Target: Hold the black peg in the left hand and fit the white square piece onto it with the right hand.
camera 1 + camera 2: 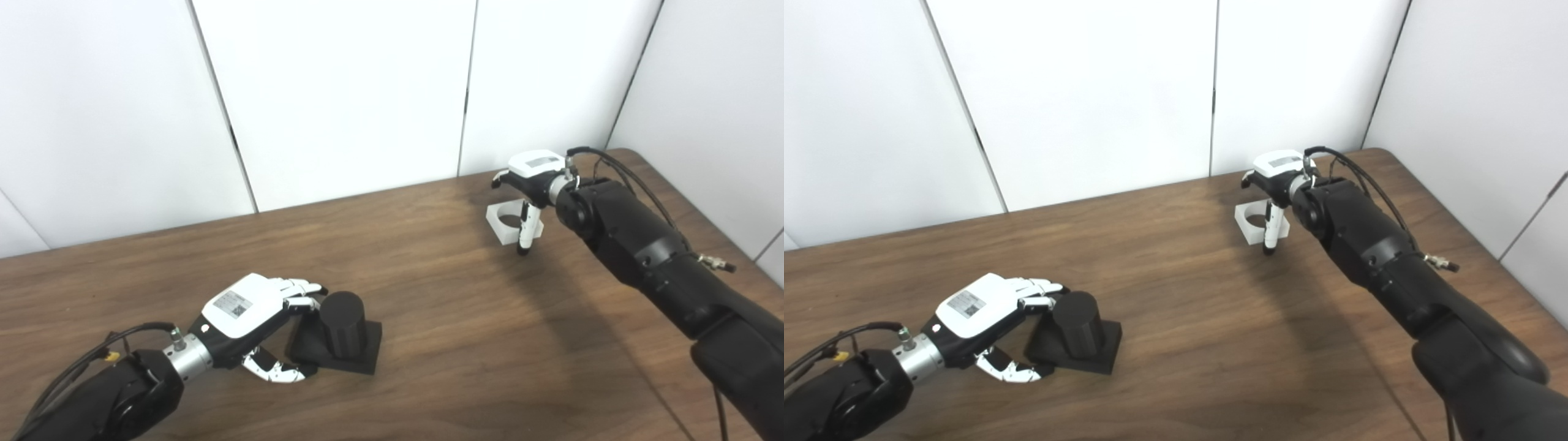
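Two hands work a brown wooden table [441,343] against white wall panels [343,92]: left hand [257,321] spread around the peg [342,334] near the front edge, right hand [530,184] spread over the white piece [503,222] by the far edge.

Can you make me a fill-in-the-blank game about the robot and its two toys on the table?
1. The peg by the left hand is colored ____.
2. The white square piece has a ____ hole in its middle.
3. The right hand is reaching over the ____ piece.
4. Both pieces sit on a brown ____.

Missing words: black; round; white; table
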`<state>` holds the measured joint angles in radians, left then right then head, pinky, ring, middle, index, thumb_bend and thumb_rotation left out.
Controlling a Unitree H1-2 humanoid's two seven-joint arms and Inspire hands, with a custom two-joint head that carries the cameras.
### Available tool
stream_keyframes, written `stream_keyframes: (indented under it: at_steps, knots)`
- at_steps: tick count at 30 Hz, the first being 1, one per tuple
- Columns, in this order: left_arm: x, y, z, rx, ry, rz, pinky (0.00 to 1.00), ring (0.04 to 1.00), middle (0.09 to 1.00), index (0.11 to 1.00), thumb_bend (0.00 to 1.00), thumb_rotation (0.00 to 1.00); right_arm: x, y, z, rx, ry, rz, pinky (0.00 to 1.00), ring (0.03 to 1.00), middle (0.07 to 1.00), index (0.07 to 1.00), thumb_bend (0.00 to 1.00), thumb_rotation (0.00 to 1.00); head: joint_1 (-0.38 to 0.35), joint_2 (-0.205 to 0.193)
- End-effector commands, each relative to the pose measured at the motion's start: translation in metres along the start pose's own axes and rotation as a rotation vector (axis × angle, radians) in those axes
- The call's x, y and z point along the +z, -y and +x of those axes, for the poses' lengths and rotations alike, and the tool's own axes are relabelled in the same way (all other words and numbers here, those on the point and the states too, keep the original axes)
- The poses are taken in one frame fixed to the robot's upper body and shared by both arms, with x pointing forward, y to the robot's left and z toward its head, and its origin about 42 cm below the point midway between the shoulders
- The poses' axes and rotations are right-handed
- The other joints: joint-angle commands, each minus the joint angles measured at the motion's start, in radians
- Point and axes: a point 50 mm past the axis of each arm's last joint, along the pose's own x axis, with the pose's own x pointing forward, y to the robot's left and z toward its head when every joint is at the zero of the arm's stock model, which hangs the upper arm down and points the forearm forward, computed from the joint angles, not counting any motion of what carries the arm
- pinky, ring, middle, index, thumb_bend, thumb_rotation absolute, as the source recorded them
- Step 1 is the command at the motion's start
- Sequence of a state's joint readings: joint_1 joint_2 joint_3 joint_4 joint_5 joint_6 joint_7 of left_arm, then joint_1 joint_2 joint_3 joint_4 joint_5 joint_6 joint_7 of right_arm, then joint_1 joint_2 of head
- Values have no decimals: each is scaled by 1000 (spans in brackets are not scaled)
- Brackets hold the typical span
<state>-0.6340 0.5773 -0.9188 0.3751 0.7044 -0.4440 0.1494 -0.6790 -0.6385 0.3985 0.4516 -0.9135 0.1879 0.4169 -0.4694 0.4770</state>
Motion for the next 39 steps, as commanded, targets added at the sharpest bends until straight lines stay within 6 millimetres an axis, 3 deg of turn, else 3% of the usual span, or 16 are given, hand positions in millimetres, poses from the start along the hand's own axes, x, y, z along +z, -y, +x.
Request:
stream_keyframes:
  at_steps: [1,8,12,15,17,20,24,28,34,35,36,39]
  knots:
    - [9,49,-32,-256,15,5,757,859,876,641,1000,91,-9,7,1,2,-23,-37,820,877,889,762,880,266,-1,0]
    - [7,48,-35,-248,10,-1,764,857,876,643,1000,84,-18,3,-2,22,-54,1,764,842,846,609,838,434,1,9]
    - [7,46,-36,-249,8,-2,760,857,875,643,1000,88,-21,1,-3,43,-75,13,777,850,841,627,821,468,0,12]
    - [6,46,-36,-249,7,-3,759,857,874,643,1000,86,-20,2,-4,73,-121,57,823,860,823,680,794,423,0,15]
    - [6,45,-36,-245,7,-1,752,850,870,640,1000,84,-19,3,-4,105,-155,68,849,870,818,758,721,385,0,15]
    - [6,45,-36,-237,6,-1,741,846,872,636,1000,81,-21,3,-2,130,-174,72,833,840,768,725,649,360,0,15]
    - [5,45,-36,-241,5,-7,742,854,881,638,1000,85,-26,3,-1,130,-168,93,838,840,778,727,676,328,4,22]
    - [5,41,-36,-252,5,-2,752,859,882,644,996,91,-27,3,-2,126,-159,123,919,877,812,732,768,193,7,23]
    - [5,42,-35,-247,-4,-15,755,859,884,644,1000,85,-30,6,-7,71,-48,124,838,834,782,618,740,119,14,25]
    - [4,42,-35,-247,-6,-13,753,857,883,644,1000,82,-30,7,-9,51,-25,129,834,828,775,541,608,128,16,27]
    - [4,43,-35,-246,-6,-13,752,857,884,645,1000,84,-30,9,-9,38,-9,132,827,831,774,513,564,131,16,27]
    - [4,42,-34,-237,-6,-8,746,854,881,643,1000,88,-30,14,-12,-13,36,166,852,863,780,483,523,132,19,30]
